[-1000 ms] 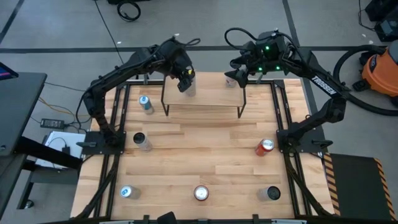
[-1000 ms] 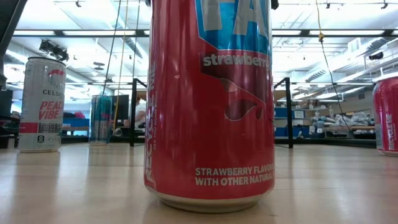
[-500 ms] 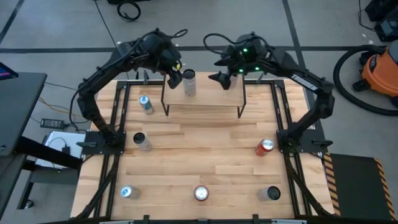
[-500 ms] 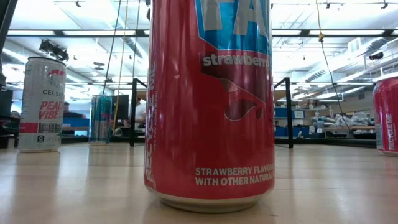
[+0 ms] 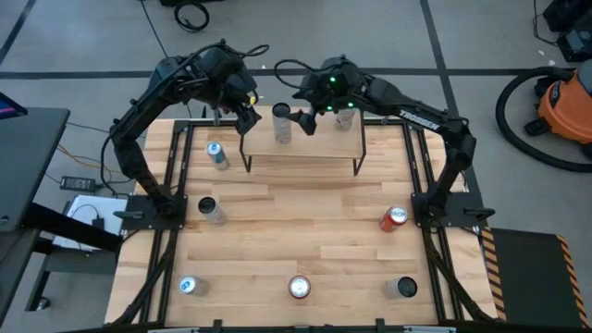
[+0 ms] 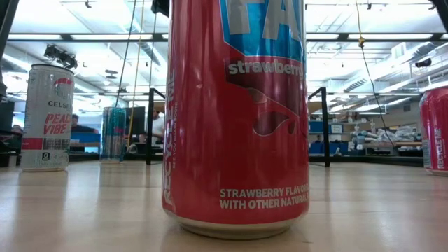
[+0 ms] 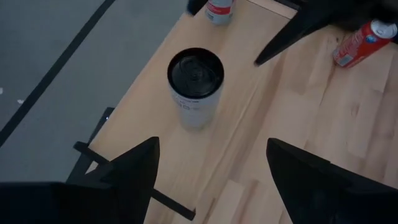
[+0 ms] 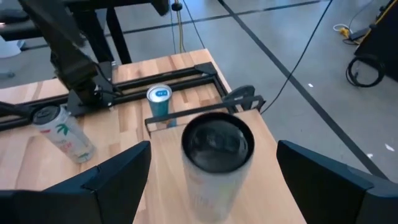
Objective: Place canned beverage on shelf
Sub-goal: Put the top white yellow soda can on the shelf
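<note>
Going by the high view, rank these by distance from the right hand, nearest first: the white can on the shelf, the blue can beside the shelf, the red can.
1. The white can, on the shelf, just beside the right hand.
2. The blue can, on the table left of the shelf.
3. The red can, standing near the table's right edge.

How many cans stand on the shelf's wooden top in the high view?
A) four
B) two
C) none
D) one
B: on the shelf, a white can stands toward its left end and a second can toward its right end.

Red strawberry can (image 6: 236, 115), light wooden shelf (image 5: 305, 146)
</note>
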`<state>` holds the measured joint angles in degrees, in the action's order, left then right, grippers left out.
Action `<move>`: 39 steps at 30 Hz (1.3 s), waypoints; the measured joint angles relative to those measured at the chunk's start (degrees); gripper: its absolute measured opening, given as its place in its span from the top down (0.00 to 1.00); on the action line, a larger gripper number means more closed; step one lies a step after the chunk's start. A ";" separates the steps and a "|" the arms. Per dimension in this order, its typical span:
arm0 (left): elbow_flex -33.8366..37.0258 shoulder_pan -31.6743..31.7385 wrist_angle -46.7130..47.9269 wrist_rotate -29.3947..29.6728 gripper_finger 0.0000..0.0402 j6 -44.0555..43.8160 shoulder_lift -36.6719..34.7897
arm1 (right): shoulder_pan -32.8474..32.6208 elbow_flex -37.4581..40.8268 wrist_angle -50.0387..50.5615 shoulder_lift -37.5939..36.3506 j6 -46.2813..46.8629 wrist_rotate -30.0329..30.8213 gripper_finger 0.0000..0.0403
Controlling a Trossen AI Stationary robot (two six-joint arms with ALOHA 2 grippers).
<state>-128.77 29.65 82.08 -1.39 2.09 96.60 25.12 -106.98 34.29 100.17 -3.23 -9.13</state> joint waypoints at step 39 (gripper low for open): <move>-0.40 0.02 2.28 0.00 0.26 0.74 0.02 | -0.37 4.57 -9.78 2.88 -3.01 2.01 0.11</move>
<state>-129.16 29.67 84.36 -1.39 2.83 96.62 24.75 -102.41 24.51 103.04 -6.24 -7.11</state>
